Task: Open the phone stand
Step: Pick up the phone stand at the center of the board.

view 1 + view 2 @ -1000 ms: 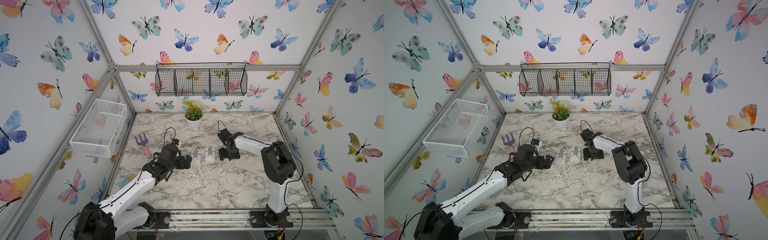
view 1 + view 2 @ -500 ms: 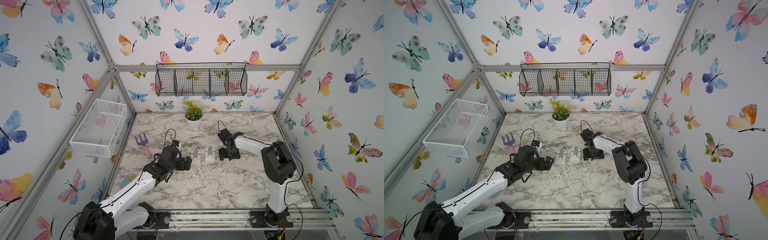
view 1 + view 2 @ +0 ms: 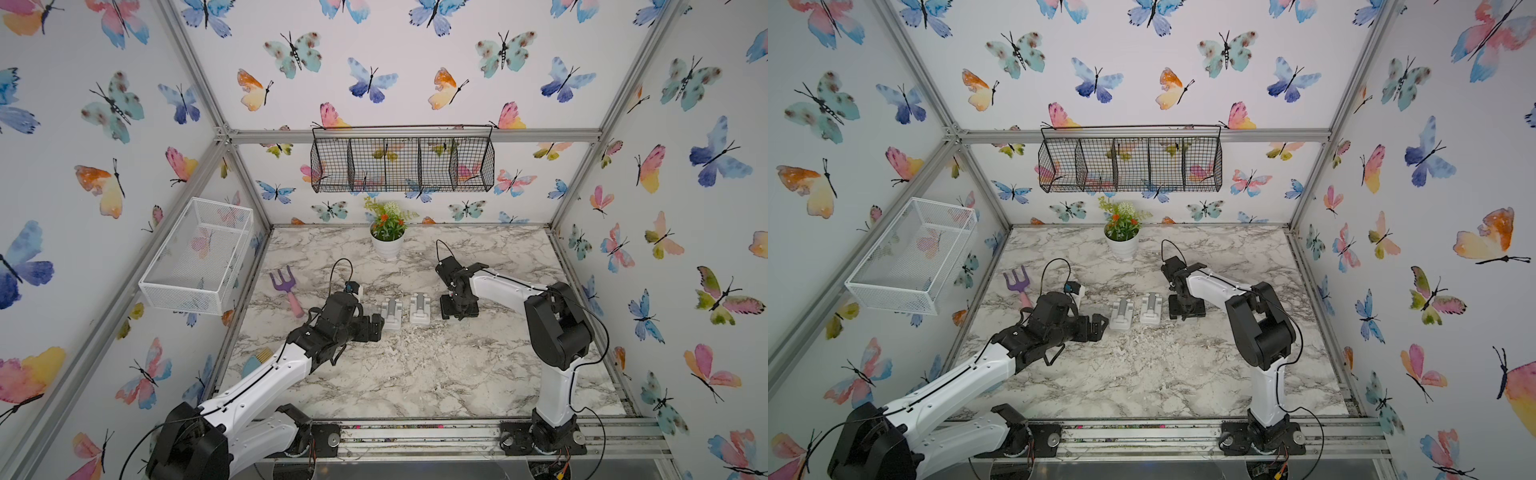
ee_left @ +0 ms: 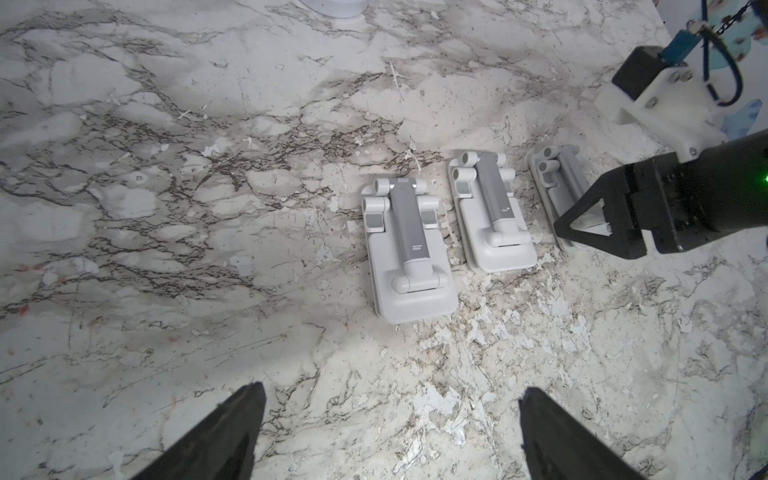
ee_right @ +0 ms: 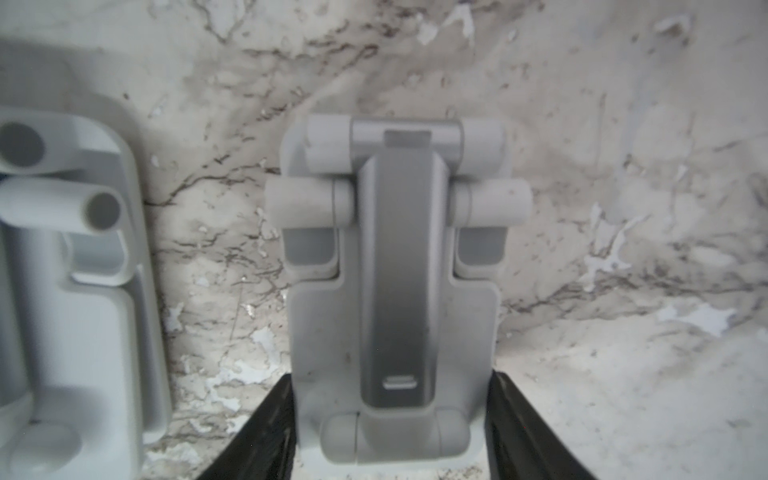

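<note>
- Clamping a folded white phone stand at its single-hinge end, the right gripper points straight down at the marble table, one black finger set against each long edge of the base.
- The phone stand lies flat near the table's centre, directly under that gripper and between its fingers. Its grey arm is folded down, and the arm and paired rollers reach out past the fingertips.
- Two more folded stands complete a tidy row. The middle stand lies just beside the gripped one at its 9 o'clock, and the outer stand lies at 9 o'clock again. Narrow strips of marble separate all three.
- The left gripper has its jaws spread wide and holds nothing. It hovers low at about 8 o'clock of the outer stand, near its corner, with two stands between it and the gripped one.
- A potted plant stands at the table's 12 o'clock edge.
- A purple garden fork lies at roughly 10 o'clock of the row, well apart from it.
</note>
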Robot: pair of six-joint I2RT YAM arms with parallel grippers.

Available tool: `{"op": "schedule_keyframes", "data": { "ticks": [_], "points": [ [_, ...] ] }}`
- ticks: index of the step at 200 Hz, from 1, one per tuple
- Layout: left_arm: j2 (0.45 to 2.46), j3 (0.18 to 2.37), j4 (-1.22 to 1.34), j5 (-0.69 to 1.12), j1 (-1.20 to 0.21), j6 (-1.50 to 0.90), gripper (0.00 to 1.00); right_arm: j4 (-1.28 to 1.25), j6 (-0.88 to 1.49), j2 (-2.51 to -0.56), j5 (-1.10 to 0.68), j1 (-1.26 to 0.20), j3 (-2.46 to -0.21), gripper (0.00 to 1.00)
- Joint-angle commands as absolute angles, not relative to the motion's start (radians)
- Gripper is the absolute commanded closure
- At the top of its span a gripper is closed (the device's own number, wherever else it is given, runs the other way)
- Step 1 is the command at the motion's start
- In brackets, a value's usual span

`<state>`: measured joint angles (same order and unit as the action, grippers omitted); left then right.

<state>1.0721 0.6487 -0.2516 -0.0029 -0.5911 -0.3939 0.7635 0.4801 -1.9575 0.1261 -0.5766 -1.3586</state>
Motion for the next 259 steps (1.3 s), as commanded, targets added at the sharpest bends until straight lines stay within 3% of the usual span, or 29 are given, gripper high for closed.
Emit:
{"op": "schedule_keyframes", "data": {
  "ticks": [1,32,76,142,200,259],
  "points": [
    [1.058,0.640,-0.248,-0.008,-0.600,-0.403,0.02,0.784,0.486,-1.931,0.128,-0.578,-1.370,0.54],
    [1.063,0.640,-0.231,-0.005,-0.610,-0.403,0.02,0.819,0.475,-1.919,0.132,-0.579,-1.409,0.68],
    [1.080,0.648,-0.181,0.003,-0.636,-0.395,0.02,0.889,0.462,-1.909,0.106,-0.578,-1.512,0.75],
    [1.103,0.634,-0.019,0.072,-0.640,-0.423,0.02,0.914,0.500,-1.896,-0.056,-0.568,-1.608,0.76],
    [1.126,0.550,0.278,0.137,-0.640,-0.411,0.01,0.921,0.581,-1.872,-0.238,-0.542,-1.717,0.76],
    [1.134,0.530,0.449,0.126,-0.645,-0.428,0.03,0.762,0.786,-1.800,-0.477,-0.525,-1.655,0.75]
  ]
}}
